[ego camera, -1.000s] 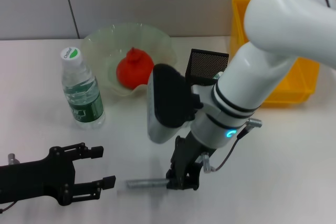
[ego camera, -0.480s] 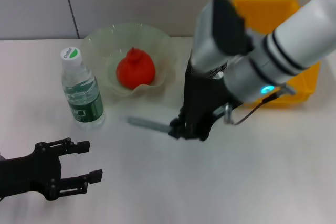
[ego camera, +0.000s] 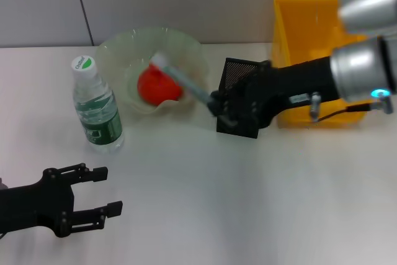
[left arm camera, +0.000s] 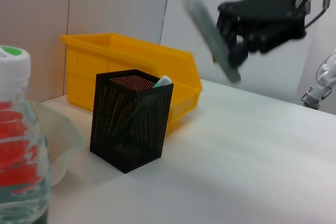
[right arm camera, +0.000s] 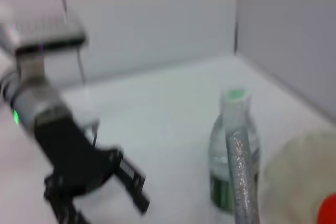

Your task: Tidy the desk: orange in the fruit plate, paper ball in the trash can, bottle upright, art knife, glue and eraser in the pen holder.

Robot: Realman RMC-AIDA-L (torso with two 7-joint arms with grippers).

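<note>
My right gripper (ego camera: pixel 219 105) is shut on the grey art knife (ego camera: pixel 183 80) and holds it in the air, tilted, beside the black mesh pen holder (ego camera: pixel 245 70). The knife's far end hangs over the fruit plate (ego camera: pixel 124 45), where the orange (ego camera: pixel 156 86) lies. In the left wrist view the knife (left arm camera: pixel 210 35) is above the pen holder (left arm camera: pixel 131 119), which has a green-tipped item (left arm camera: pixel 163 81) in it. The bottle (ego camera: pixel 96 107) stands upright. My left gripper (ego camera: pixel 107 190) is open and empty near the front left. The paper ball and eraser are out of view.
A yellow bin (ego camera: pixel 310 23) stands behind the pen holder at the back right. The right wrist view shows the knife (right arm camera: pixel 241 177) in front of the bottle (right arm camera: pixel 231 145), with the left gripper (right arm camera: pixel 134 184) farther off.
My right gripper lifted the art knife off the table front and carried it back and right, up beside the pen holder. The left arm drew back slightly, then stayed.
</note>
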